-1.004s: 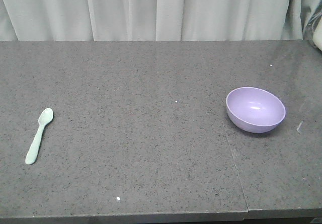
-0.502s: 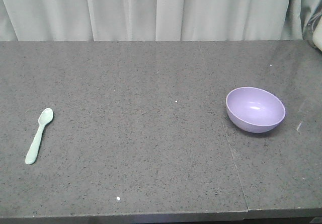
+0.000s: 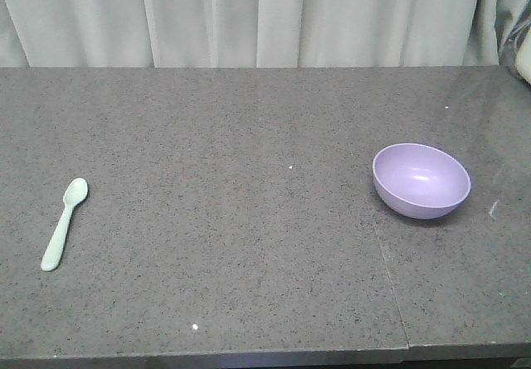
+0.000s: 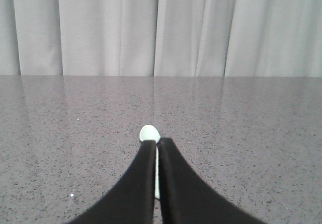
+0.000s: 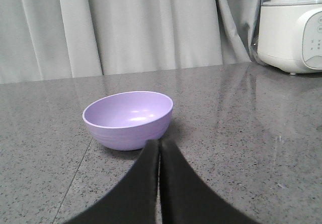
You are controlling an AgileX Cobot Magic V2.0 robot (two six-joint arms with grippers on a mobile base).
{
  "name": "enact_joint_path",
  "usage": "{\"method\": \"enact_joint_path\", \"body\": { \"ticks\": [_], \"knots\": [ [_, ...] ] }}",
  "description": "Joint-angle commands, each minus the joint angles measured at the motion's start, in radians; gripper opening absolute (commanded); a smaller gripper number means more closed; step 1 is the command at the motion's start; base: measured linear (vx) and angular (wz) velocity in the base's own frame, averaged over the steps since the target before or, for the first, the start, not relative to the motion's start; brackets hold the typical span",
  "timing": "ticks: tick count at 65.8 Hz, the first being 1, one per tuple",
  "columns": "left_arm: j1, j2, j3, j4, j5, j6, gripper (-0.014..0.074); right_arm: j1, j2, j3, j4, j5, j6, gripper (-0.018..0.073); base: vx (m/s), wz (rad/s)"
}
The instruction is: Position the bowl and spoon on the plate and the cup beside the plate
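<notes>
The pale mint-green spoon (image 3: 65, 224) lies flat at the left of the grey table, its head pointing away. The lavender bowl (image 3: 421, 181) stands upright and empty at the right. Neither gripper shows in the front view. In the left wrist view my left gripper (image 4: 157, 142) is shut with nothing held. The spoon (image 4: 149, 133) lies on the table beyond it, its head showing past the fingertips. In the right wrist view my right gripper (image 5: 160, 143) is shut and empty, well short of the bowl (image 5: 128, 118). The plate and the cup are out of view.
A white appliance (image 5: 292, 30) stands at the back right of the table, and its edge (image 3: 524, 62) shows in the front view. A seam (image 3: 386, 261) runs through the tabletop left of the bowl. Grey curtains hang behind the table.
</notes>
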Motion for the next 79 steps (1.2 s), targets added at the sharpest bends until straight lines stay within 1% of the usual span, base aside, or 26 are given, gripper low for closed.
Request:
{"method": "enact_joint_path", "body": {
  "ticks": [1, 79],
  "knots": [
    [0.0, -0.006, 0.03, 0.0, -0.066, -0.007, -0.0006, -0.007, -0.012, 0.016, -0.003, -0.074, -0.006, -0.0006, 0.0, 0.0],
    [0.0, -0.006, 0.03, 0.0, -0.066, -0.007, -0.0006, -0.007, -0.012, 0.016, -0.003, -0.077, -0.006, -0.0006, 0.0, 0.0]
  ]
}}
